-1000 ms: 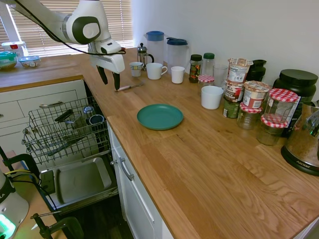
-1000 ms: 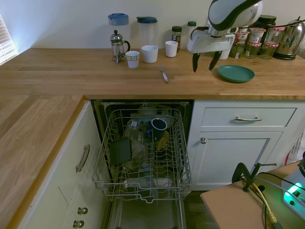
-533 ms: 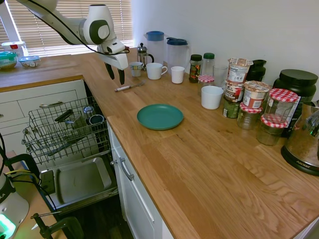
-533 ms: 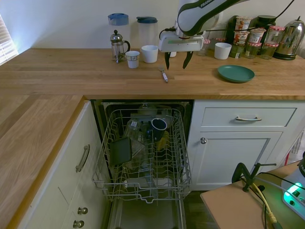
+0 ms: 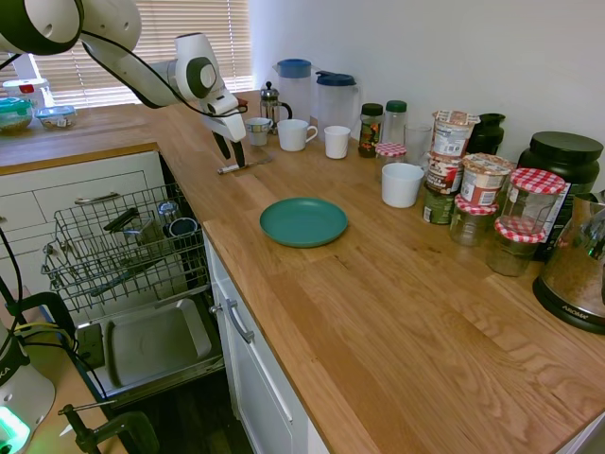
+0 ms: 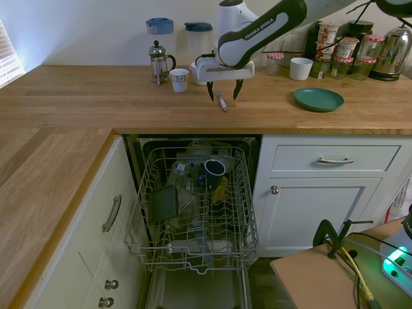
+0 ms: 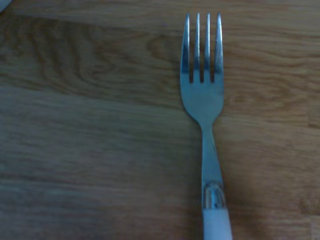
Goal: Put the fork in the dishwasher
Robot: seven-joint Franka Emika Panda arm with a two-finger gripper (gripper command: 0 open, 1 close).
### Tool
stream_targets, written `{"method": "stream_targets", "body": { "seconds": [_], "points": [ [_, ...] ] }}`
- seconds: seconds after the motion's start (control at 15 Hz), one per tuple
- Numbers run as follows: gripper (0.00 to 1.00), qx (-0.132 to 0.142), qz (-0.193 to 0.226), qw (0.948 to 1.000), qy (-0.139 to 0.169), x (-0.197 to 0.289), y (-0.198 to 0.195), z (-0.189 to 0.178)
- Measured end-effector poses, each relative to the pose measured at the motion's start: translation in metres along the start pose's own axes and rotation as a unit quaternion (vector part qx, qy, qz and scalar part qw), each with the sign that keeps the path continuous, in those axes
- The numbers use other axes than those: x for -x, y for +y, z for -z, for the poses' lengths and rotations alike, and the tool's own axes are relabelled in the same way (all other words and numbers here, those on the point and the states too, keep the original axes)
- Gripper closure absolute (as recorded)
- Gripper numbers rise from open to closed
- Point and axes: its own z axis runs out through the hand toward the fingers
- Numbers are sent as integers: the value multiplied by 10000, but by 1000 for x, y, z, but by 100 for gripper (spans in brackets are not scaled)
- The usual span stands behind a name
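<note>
Cutlery on the wooden worktop (image 5: 378,312) amounts to one slim silvery metal fork (image 6: 221,101), lying flat above the open dishwasher (image 6: 196,212) with its grey wire rack. Three white cups (image 6: 202,72), a small glass cafetière (image 6: 158,62) and a round teal plate (image 6: 318,99) stand nearby. The black two-finger gripper (image 6: 223,96) hovers spread astride the fork, holding nothing.

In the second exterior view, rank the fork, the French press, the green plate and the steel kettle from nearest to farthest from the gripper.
1. The fork, on the counter right under the gripper, between its open jaws.
2. The French press, off to the picture's left, near the wall.
3. The green plate, to the picture's right.
4. The steel kettle, at the far right end.
</note>
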Motion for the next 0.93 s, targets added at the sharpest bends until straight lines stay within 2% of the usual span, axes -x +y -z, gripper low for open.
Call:
{"method": "stream_targets", "body": {
  "seconds": [0.27, 0.33, 0.93],
  "points": [
    [0, 58, -170, 9998, 91, -7, -9, -12],
    [100, 68, -186, 9998, 84, -8, -10, -14],
    [100, 75, -266, 9996, -47, -8, -10, -17]
  ]
}}
